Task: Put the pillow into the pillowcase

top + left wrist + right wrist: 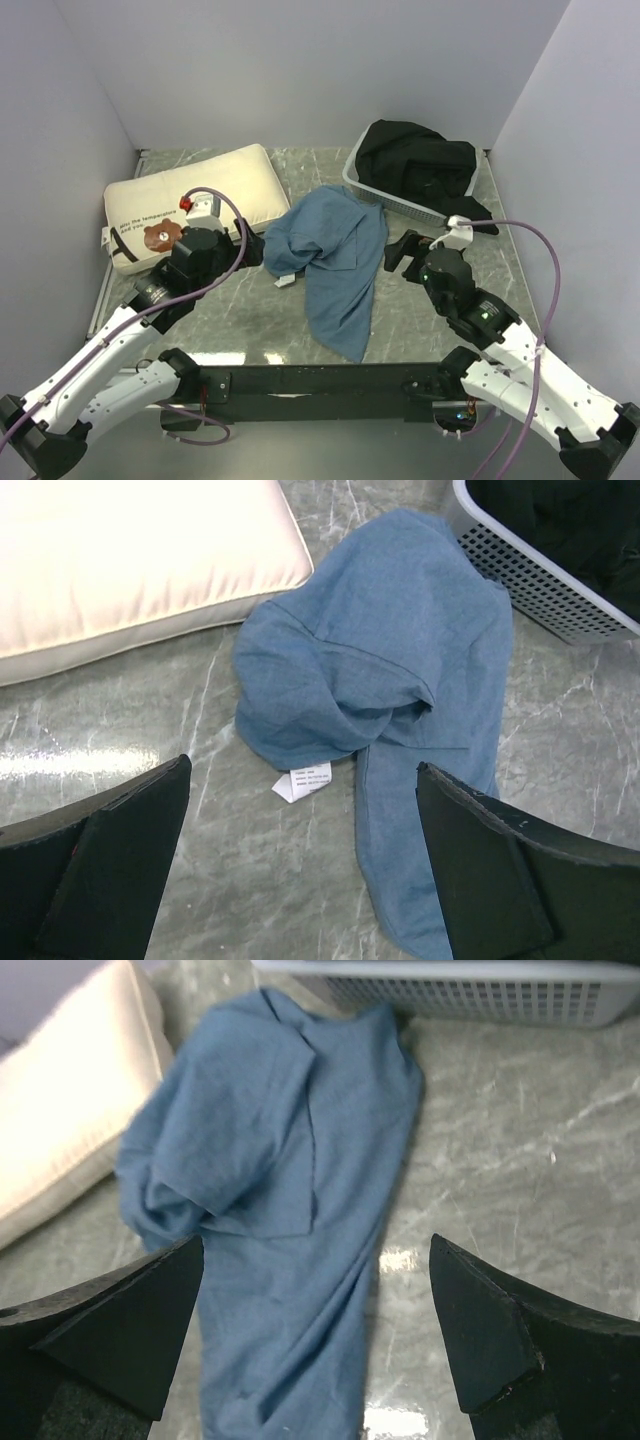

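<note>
The table has a grey top with pale veins like marble, and it shines a little under the light. Plain pale walls close it on the left, the far and the right side. A white basket with small holes in its wall stands at the far right, and a black cloth is piled in it.

The pillowcase lies flat in the middle of the table, between the two arms. Its long axis runs from the far side to the near side. The far end lies against the foot of the basket, and the narrow end points to the near edge. On its left side the cloth is bunched into a rounded fold, and a small white label sticks out there. The cloth is dusty blue, soft and wrinkled.

The pillow lies at the far left, outside the pillowcase. Its long axis goes slanted, from the near left to the far right. Its right corner is just beside the blue fold; we cannot tell if they touch. It is cream-white and plump, with a brown bear print and black text at the left end.

The left gripper has its jaws wide apart and holds nothing. The right gripper is also spread wide and empty. Both face the pillowcase.
</note>
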Controlling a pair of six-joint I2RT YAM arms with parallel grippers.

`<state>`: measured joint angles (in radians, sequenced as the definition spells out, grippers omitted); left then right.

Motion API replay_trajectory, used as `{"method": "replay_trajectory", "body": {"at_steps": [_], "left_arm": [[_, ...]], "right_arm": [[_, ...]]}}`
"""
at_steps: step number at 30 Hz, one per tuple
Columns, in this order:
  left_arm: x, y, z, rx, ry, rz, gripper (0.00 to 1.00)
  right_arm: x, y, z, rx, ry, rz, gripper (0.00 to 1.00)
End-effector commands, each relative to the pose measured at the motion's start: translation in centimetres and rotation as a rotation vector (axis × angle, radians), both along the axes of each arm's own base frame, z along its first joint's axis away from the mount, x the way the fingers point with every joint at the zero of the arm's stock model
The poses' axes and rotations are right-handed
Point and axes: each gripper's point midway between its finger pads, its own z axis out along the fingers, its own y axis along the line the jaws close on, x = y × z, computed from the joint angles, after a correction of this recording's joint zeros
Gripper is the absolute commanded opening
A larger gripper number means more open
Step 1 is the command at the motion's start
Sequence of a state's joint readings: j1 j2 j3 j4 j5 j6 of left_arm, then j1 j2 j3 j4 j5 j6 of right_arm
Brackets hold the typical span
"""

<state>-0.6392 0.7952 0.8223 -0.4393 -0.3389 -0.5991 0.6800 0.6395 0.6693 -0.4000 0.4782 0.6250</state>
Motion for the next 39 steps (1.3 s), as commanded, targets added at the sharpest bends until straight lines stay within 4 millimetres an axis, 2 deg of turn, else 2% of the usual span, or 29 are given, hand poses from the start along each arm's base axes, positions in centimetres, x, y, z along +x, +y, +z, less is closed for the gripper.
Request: {"method": "replay_trajectory", "body": {"at_steps": [1, 4, 8, 12, 14, 15, 17, 18, 19, 20, 21, 22, 23, 24, 25, 26, 32, 34, 35, 37, 38, 39], "left_arm": [[0.0, 1.2, 0.0, -0.001, 0.001, 0.067, 0.99], [0.1, 2.5, -0.5, 0.025, 0.019, 0.144, 0.99], [0.0, 3.2, -1.9, 0.014, 0.037, 0.190, 0.99], [1.4, 3.5, -3.0, -0.020, 0.061, 0.296, 0.99], [2.3, 2.7, -3.0, -0.034, 0.072, 0.293, 0.99], [3.1, 1.1, -3.6, -0.052, 0.091, 0.244, 0.99], [3.7, -0.8, -4.3, -0.065, 0.107, 0.171, 0.99], [4.2, -2.8, -4.8, -0.096, 0.122, 0.100, 0.99], [4.4, -3.6, -5.5, -0.102, 0.130, 0.070, 0.99], [4.6, -4.4, -6.0, -0.110, 0.141, 0.043, 0.99], [4.8, -5.2, -7.4, -0.103, 0.176, 0.021, 1.00], [5.4, -5.8, -7.5, -0.116, 0.166, 0.010, 0.99], [5.7, -6.1, -8.2, -0.115, 0.179, 0.008, 0.99], [6.0, -6.6, -9.6, -0.101, 0.210, 0.006, 0.98], [6.4, -7.2, -9.8, -0.116, 0.208, -0.005, 0.98], [6.8, -7.5, -11.0, -0.104, 0.230, -0.004, 0.96], [7.9, -10.2, -12.6, -0.125, 0.258, -0.059, 0.87], [8.2, -10.6, -12.9, -0.111, 0.262, -0.054, 0.87], [8.3, -10.3, -14.5, -0.074, 0.299, -0.032, 0.86], [9.2, -10.4, -14.9, -0.052, 0.304, -0.010, 0.82], [9.0, -10.0, -16.2, -0.019, 0.334, 0.005, 0.80], [9.1, -10.0, -16.2, -0.022, 0.327, 0.012, 0.79]], "right_arm": [[0.2, 0.3, -0.7, 0.022, 0.019, -0.008, 1.00], [0.2, 1.4, -1.2, 0.028, 0.028, 0.042, 1.00], [0.4, 3.1, -1.9, -0.009, 0.059, 0.135, 1.00], [0.9, 5.6, -3.9, -0.017, 0.126, 0.223, 1.00], [1.2, 6.6, -5.4, -0.012, 0.172, 0.241, 0.98], [1.2, 6.9, -5.8, -0.008, 0.187, 0.245, 0.96], [1.1, 7.2, -7.6, 0.003, 0.233, 0.242, 0.91], [0.8, 7.5, -8.4, 0.009, 0.256, 0.250, 0.90], [0.9, 7.8, -8.7, 0.024, 0.256, 0.250, 0.87], [0.4, 7.6, -10.0, 0.029, 0.284, 0.242, 0.86], [0.2, 7.7, -10.7, 0.034, 0.298, 0.239, 0.84], [0.3, 8.1, -10.8, 0.066, 0.292, 0.237, 0.83], [-0.2, 8.0, -11.9, 0.066, 0.311, 0.241, 0.82], [-0.4, 8.2, -12.4, 0.069, 0.321, 0.250, 0.79], [-0.5, 8.5, -12.6, 0.078, 0.321, 0.254, 0.78], [-0.6, 8.4, -13.1, 0.071, 0.329, 0.253, 0.77], [0.0, 8.4, -14.0, 0.048, 0.333, 0.223, 0.70], [-0.2, 8.6, -14.6, 0.063, 0.349, 0.227, 0.66], [-0.6, 8.7, -15.0, 0.068, 0.369, 0.234, 0.65], [-0.9, 9.0, -15.9, 0.082, 0.390, 0.240, 0.64], [-1.1, 9.0, -16.3, 0.079, 0.397, 0.238, 0.63], [-1.3, 9.1, -16.6, 0.082, 0.403, 0.238, 0.64]]}}
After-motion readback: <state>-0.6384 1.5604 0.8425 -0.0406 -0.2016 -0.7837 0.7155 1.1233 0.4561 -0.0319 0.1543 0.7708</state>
